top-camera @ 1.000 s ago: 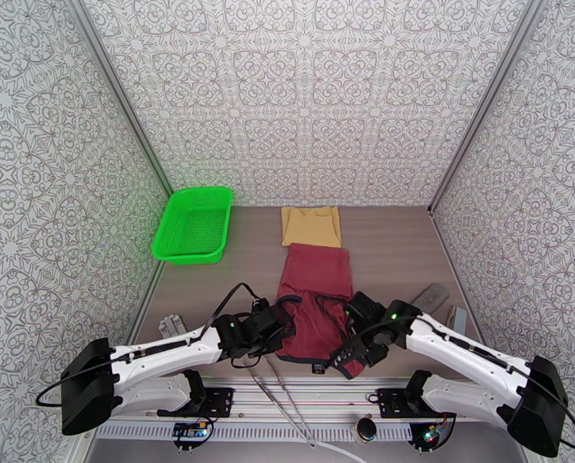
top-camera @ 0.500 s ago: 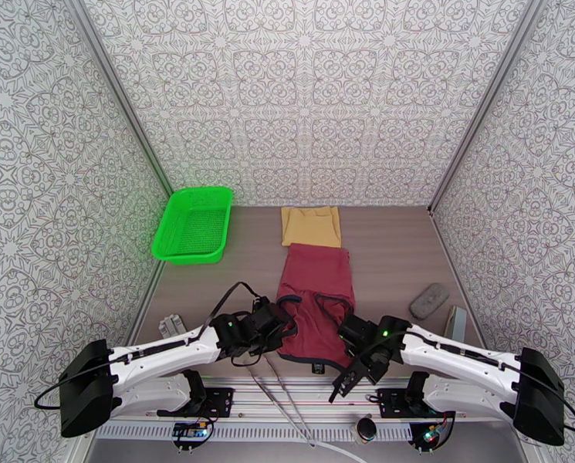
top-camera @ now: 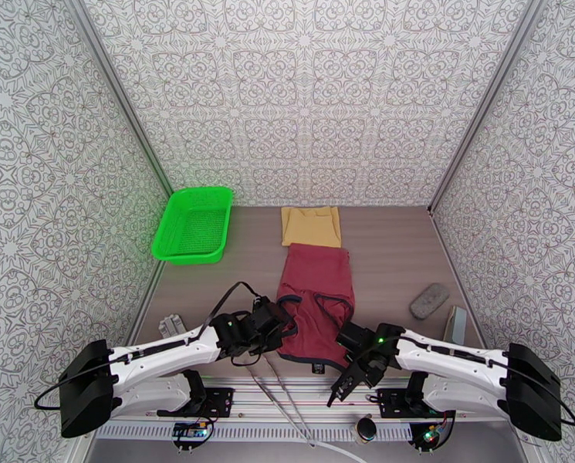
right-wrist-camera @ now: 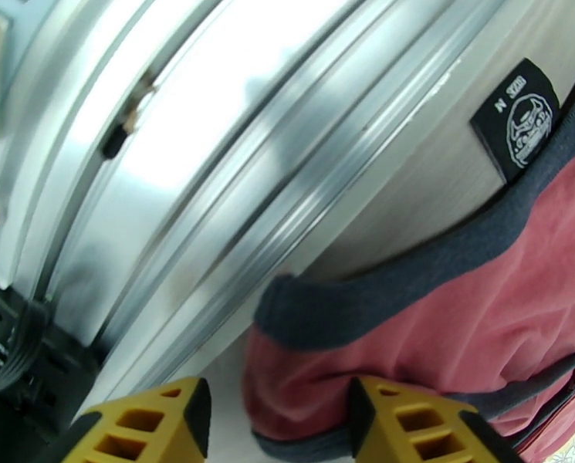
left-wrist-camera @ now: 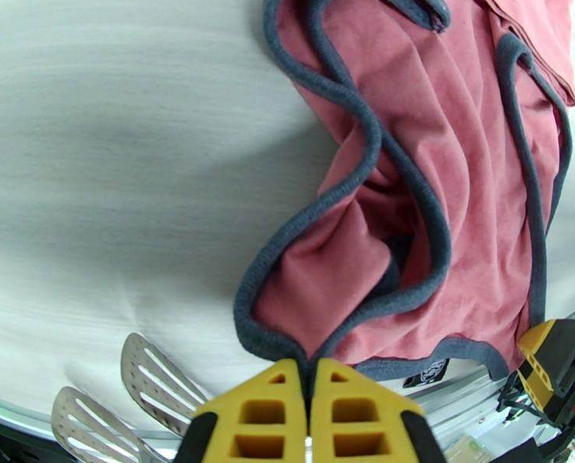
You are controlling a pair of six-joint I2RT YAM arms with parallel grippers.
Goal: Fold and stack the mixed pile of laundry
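Right gripper (right-wrist-camera: 275, 414) drew back — straddling tank top (right-wrist-camera: 457, 318).

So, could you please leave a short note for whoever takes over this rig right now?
Left tool: shut on the navy trim of the maroon tank top, at its near left edge.
Right tool: open, straddling the top's near right corner, not gripping.
Tan cloth: looks folded, flat at the far side.
Left to do: fold the tank top and stack the two.
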